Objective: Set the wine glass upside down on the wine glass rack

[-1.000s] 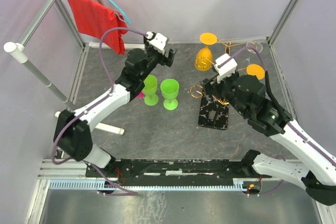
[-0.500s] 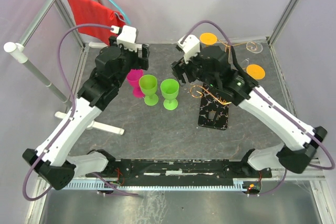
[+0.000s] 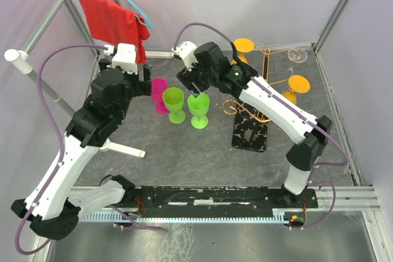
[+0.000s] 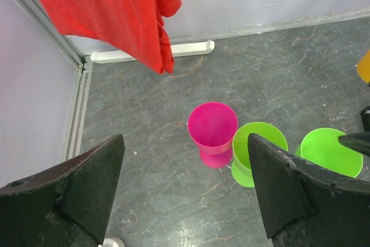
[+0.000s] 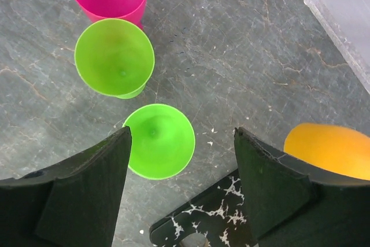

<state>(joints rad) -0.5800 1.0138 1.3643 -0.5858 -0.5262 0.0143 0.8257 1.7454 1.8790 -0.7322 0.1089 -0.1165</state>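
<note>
Grey stone-pattern tabletop [image 3: 184, 151], walled on three sides. The wine glass rack [image 3: 249, 134] stands right of centre on its black veined base, with gold arms spreading toward the far right. Orange glasses [image 3: 298, 83] already sit at two of those arms. The right arm reaches across leftward from the rack side, the left arm comes up from the near left. Three glasses stand upright in a row left of the rack, mouths up and stems vertical: pink glass [image 3: 158, 92] farthest left, then a middle green glass [image 3: 175, 104], then the green wine glass [image 5: 160, 140] closest to the rack base. The right pincer [image 3: 196, 88] hangs right above that last one, jaws spread and holding nothing. In the wrist view the bowl sits in the gap, a little toward the left finger. The left pincer [image 4: 186, 148] is likewise spread and empty, with the pink glass ahead of it and well apart. Judgement: the right arm is the nearer one, the drop is straight down along the glass's axis, and the rack lies to the right and nearer for the carry.
</note>
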